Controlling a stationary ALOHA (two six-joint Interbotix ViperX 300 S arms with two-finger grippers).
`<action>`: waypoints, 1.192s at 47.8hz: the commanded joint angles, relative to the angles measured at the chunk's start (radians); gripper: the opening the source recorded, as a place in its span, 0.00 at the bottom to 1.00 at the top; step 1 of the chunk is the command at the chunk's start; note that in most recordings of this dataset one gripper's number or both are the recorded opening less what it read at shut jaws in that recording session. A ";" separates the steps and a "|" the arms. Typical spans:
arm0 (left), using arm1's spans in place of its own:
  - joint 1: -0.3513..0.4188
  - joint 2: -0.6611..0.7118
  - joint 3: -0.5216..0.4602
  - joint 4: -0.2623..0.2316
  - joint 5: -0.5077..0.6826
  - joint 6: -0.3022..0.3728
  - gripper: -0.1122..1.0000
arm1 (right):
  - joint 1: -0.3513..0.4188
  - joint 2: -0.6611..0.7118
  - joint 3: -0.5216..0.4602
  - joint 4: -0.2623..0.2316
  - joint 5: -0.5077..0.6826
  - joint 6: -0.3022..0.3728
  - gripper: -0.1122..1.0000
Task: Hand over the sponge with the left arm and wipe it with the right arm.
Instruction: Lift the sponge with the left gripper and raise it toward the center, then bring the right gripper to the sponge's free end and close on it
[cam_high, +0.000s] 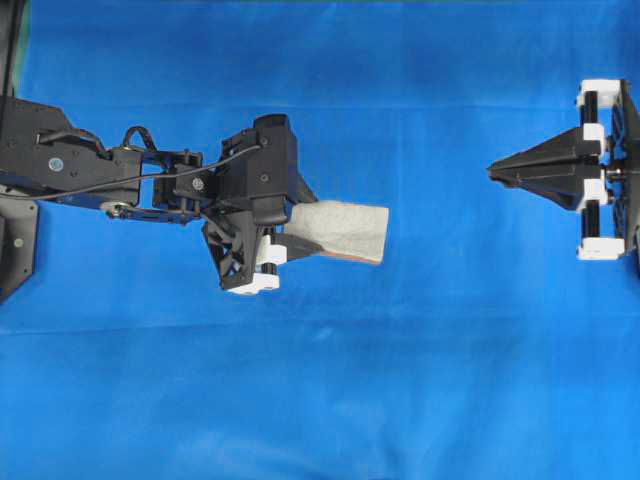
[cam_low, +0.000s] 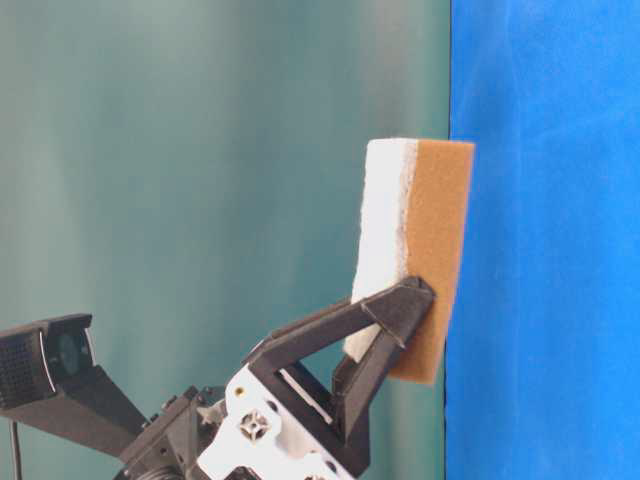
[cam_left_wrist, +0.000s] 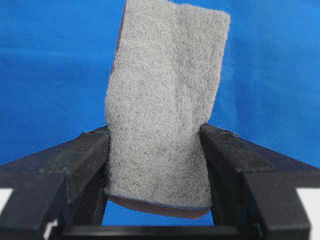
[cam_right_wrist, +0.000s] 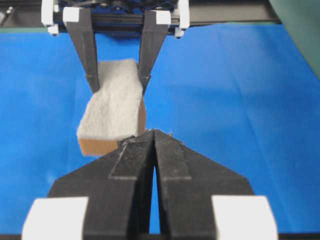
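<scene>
The left gripper holds the sponge by one end, jaws clamped on its sides, above the blue surface. The sponge's long axis points straight toward the right gripper, whose jaws are pressed together, well apart from the free end. The sponge is a soft block: fuzzy grey-white fibre face, tan-orange foam layer behind, slightly pinched at the grip

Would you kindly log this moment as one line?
left gripper: shut on sponge, held aloft | right gripper: shut, empty, apart from sponge | handover: pending
</scene>
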 joint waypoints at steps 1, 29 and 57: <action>0.002 -0.026 0.003 0.003 -0.009 0.002 0.53 | 0.008 0.026 -0.044 0.005 -0.011 0.015 0.12; 0.002 -0.026 0.005 0.003 -0.009 0.000 0.51 | 0.083 0.397 -0.275 0.014 -0.008 0.055 0.77; 0.008 -0.026 0.005 0.003 -0.005 -0.003 0.51 | 0.089 0.557 -0.383 0.028 0.028 0.055 0.78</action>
